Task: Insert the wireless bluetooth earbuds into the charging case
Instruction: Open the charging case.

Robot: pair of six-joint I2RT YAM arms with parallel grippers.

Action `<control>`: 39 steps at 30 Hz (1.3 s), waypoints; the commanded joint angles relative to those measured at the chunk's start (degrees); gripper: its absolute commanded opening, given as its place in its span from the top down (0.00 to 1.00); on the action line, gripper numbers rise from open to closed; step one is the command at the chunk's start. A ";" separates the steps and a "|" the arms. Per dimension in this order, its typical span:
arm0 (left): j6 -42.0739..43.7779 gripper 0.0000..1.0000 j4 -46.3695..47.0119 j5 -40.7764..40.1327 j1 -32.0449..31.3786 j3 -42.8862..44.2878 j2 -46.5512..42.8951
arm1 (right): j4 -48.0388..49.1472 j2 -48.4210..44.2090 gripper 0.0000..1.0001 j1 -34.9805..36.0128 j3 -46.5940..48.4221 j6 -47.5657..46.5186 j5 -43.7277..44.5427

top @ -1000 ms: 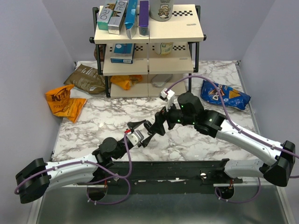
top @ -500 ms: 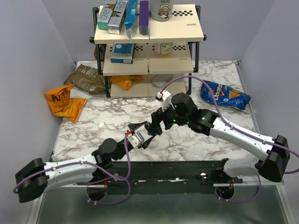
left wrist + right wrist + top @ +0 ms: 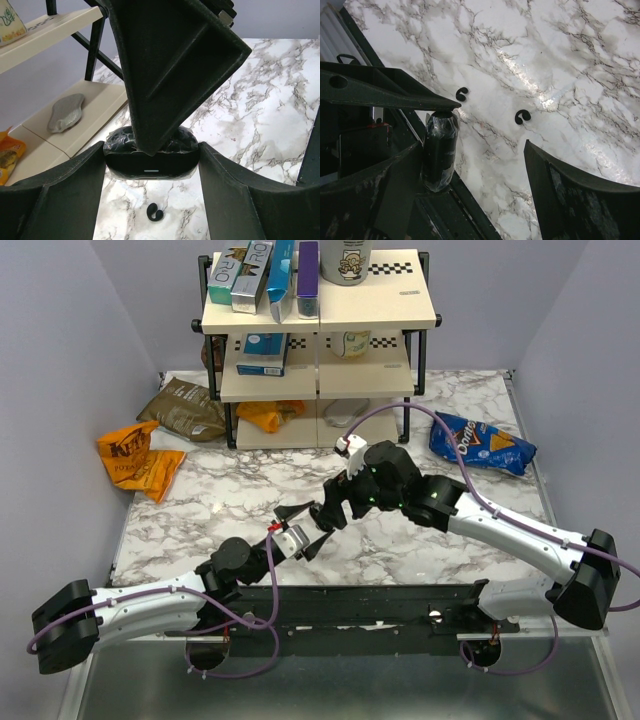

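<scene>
The charging case (image 3: 150,162), a glossy black oval with its lid shut, is held above the table between the fingers of my left gripper (image 3: 151,152). It also shows in the right wrist view (image 3: 439,155). My right gripper (image 3: 480,200) is open wide. One of its fingers (image 3: 170,75) reaches over the top of the case and its tip lies against the case. Two tiny black earbuds (image 3: 462,94) (image 3: 522,116) lie loose on the marble table. One shows under the case in the left wrist view (image 3: 155,213). From above, both grippers (image 3: 300,532) (image 3: 335,512) meet at the table's middle.
A cream shelf rack (image 3: 320,360) with boxes stands at the back. An orange bag (image 3: 135,455) and a brown bag (image 3: 185,408) lie at the left, and a blue chip bag (image 3: 480,443) lies at the right. The black base rail (image 3: 380,610) runs along the near edge.
My right gripper has moved down to the case held by my left gripper. In the last half second almost nothing has moved.
</scene>
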 commanded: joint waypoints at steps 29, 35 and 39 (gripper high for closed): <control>1.62 1.00 1.74 -2.55 -1.27 1.37 -0.68 | -0.23 -2.35 0.37 0.01 0.76 2.72 0.67; 1.71 1.00 1.12 -2.47 -1.36 1.72 -1.65 | 0.12 -1.56 0.44 0.01 0.93 2.64 0.24; 1.79 1.00 1.03 -2.29 -1.36 1.81 -1.65 | 0.30 -0.94 0.45 -0.08 1.37 2.29 -1.17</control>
